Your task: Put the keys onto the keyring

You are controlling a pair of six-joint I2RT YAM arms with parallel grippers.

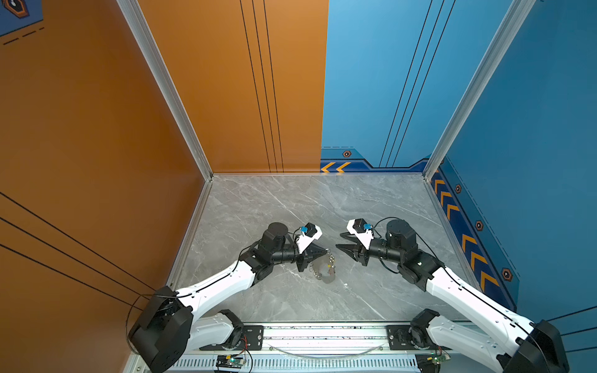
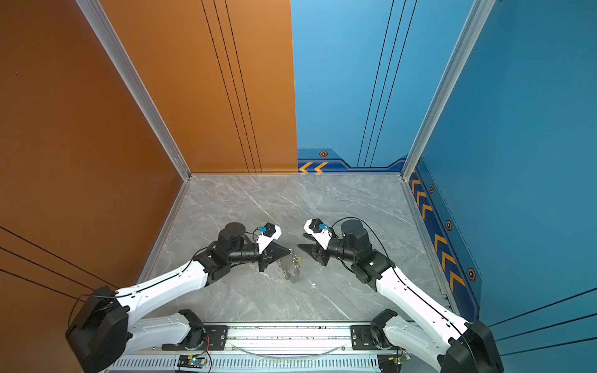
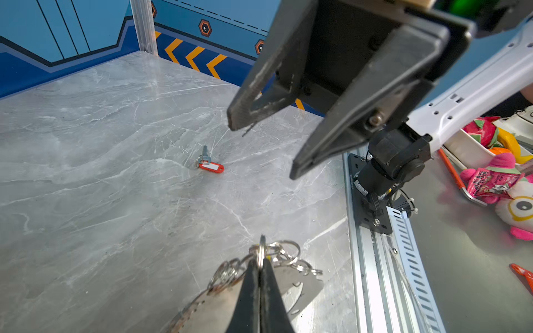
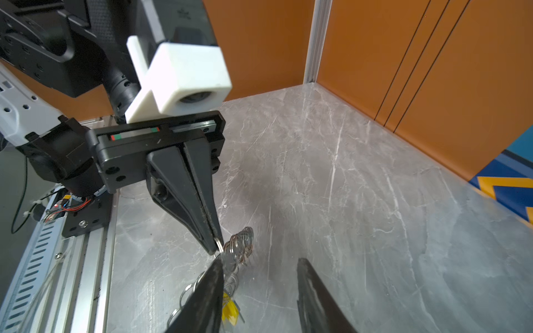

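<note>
I am looking down on a grey marble surface (image 1: 290,200) walled in orange and blue, with my two arms reaching in from the near edge. The left gripper (image 1: 324,250) has its fingers closed on one ring of the keyring (image 3: 281,253), a chain of small silver rings joined to a flat grey metal plate (image 3: 300,285). In the left wrist view the pinched ring stands edge-on between the fingertips. The rest of the chain and the plate trail down from it, around the middle of the surface. I cannot tell whether the plate touches the surface.

A key with a yellow tag (image 4: 230,310) hangs among the rings and shows as a yellow speck in both top views.

The right gripper (image 1: 338,240) hovers near the keyring, on the side toward the right edge, its fingers open and holding nothing. In the right wrist view one of its fingers (image 4: 207,294) partly hides the chain.

A key with a red tag (image 3: 211,166) lies flat on the bare surface, well apart from the keyring and farther toward the right edge. Neither gripper touches it.
</note>
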